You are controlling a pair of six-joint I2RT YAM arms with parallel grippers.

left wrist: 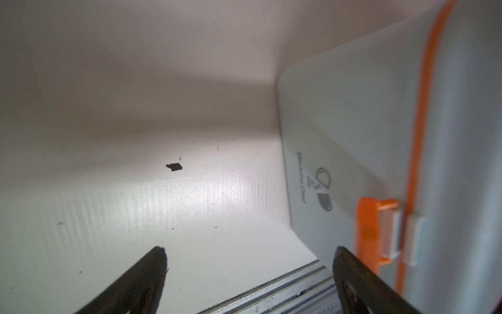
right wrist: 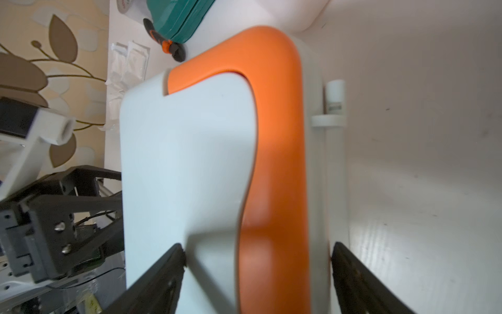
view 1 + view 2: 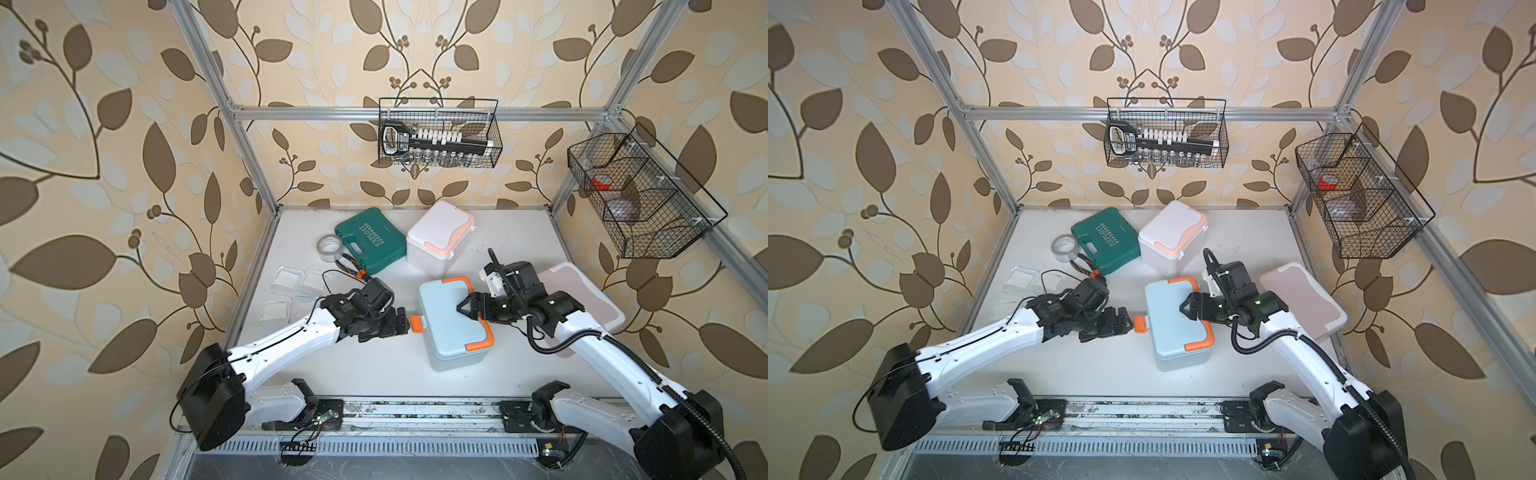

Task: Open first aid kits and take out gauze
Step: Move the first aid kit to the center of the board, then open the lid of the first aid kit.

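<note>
The light blue first aid kit [image 3: 446, 328] with orange trim stands mid-table, lid down. Its orange latch [image 3: 417, 324] sticks out toward my left gripper [image 3: 405, 322], which is open just beside it; in the left wrist view the latch [image 1: 366, 231] lies next to one fingertip. My right gripper [image 3: 461, 309] reaches over the lid, jaws open, straddling the orange handle [image 2: 274, 163] and the hinge edge. The white and peach kit [image 3: 438, 239] is shut at the back. The pink kit [image 3: 582, 299] is shut behind my right arm. Several gauze packets [image 3: 291, 276] lie at the left.
A dark green case [image 3: 370, 239], a grey tape roll [image 3: 330, 247] and orange-handled pliers [image 3: 353, 268] lie at the back left. Two wire baskets hang on the frame, one at the back [image 3: 438, 133] and one on the right [image 3: 640, 187]. A metal rail [image 3: 415, 409] runs along the front.
</note>
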